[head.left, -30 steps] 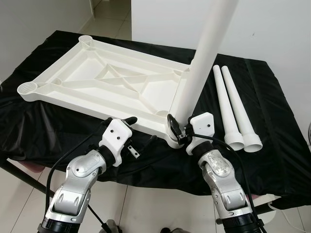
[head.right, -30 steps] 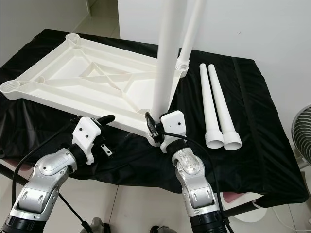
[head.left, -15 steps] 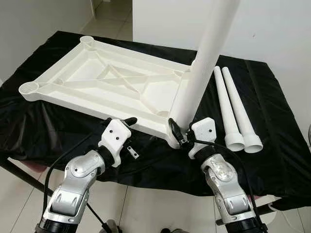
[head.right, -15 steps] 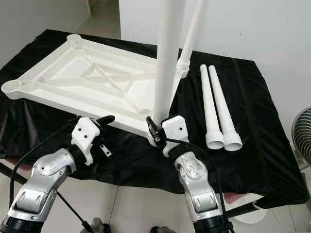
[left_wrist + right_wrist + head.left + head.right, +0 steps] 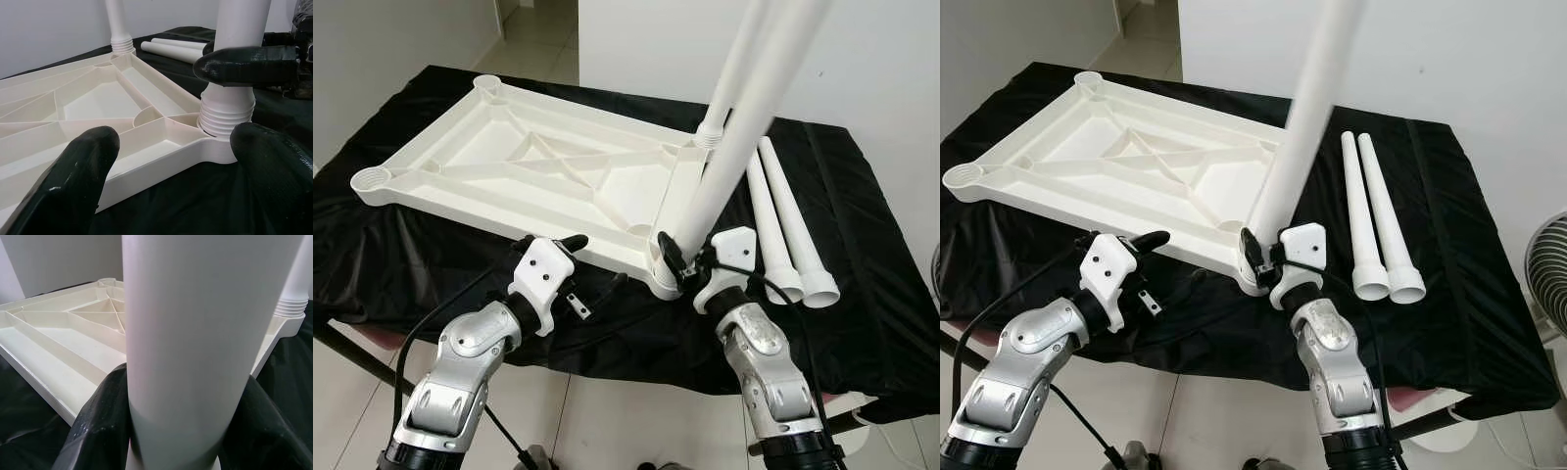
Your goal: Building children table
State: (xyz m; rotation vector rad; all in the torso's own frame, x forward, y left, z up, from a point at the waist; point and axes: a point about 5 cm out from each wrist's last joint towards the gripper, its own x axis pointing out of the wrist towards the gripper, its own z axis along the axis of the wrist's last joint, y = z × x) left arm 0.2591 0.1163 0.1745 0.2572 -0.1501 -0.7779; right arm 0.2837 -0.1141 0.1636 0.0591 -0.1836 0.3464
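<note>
Change: since 1 s ago the held leg [image 5: 744, 132] has tipped over toward the robot's right; before it stood nearly upright. Its foot is at the same near-right corner socket. Tabletop and loose legs unmoved.
Room: white walls behind & on the left, pale tiled floor [image 5: 533, 29], doorway gap at upper left. Part of a fan [image 5: 1547, 284] at the far right edge.
Surface: table under a black cloth [image 5: 401, 259], creased, hanging over the near edge.
Tabletop: white plastic tabletop [image 5: 524, 171] lies upside down on the cloth, ribs up, round sockets at the corners; left half of the table.
Left gripper: left gripper [image 5: 592, 264] just off the tabletop's near edge, jaws spread, holding nothing. In left wrist view one fingertip [image 5: 80, 169] sits low by the edge, the other by the corner socket.
Right gripper: right gripper [image 5: 680, 264] at the near-right corner, jaws pinching the held leg low down, just above its ribbed end seated in the socket; in right wrist view the fingers [image 5: 100, 423] flank the tube on both sides.
Fitted leg: a second leg [image 5: 734, 73] stands in the far-right corner socket.
Loose legs: two loose legs [image 5: 1371, 211] lie side by side on the cloth, right of the tabletop, wide ends toward the robot.
</note>
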